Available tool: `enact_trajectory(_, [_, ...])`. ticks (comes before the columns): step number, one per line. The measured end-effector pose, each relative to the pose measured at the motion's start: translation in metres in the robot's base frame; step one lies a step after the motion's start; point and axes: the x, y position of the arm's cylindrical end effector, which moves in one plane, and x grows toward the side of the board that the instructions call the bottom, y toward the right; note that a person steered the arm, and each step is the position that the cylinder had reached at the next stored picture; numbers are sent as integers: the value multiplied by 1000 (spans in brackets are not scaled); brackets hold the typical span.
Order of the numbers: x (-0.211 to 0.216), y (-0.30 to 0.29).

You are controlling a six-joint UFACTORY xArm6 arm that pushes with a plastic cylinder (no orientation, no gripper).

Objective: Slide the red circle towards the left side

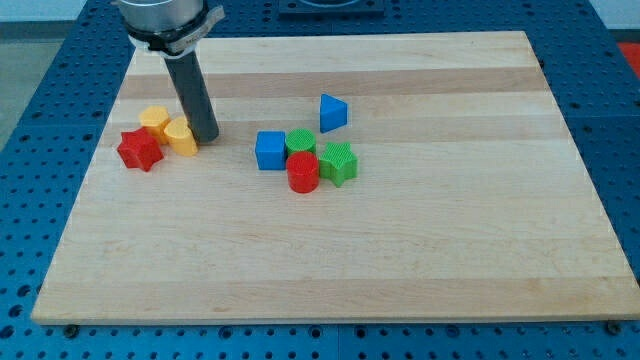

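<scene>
The red circle [303, 172] stands near the board's middle, touching a blue square block [270, 150] at its upper left, a green round block [300, 142] above it and a green star-like block [338, 163] at its right. My tip [205, 137] rests on the board at the view's left, well left of the red circle, right beside a yellow block [182, 137].
A second yellow block [154, 119] and a red star block [139, 149] lie left of my tip. A blue triangle block [333, 112] sits above the middle cluster. The wooden board [400, 260] lies on a blue perforated table.
</scene>
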Motion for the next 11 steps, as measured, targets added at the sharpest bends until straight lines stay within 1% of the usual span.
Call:
enact_trajectory(1, [39,13])
enact_trajectory(2, [95,20])
enact_trajectory(3, [120,72])
enact_trajectory(4, [117,149])
enact_trajectory(5, [110,191])
enact_trajectory(6, [109,192])
enact_trajectory(8, [86,190])
enact_trajectory(10, [71,145])
enact_trajectory(11, [66,135])
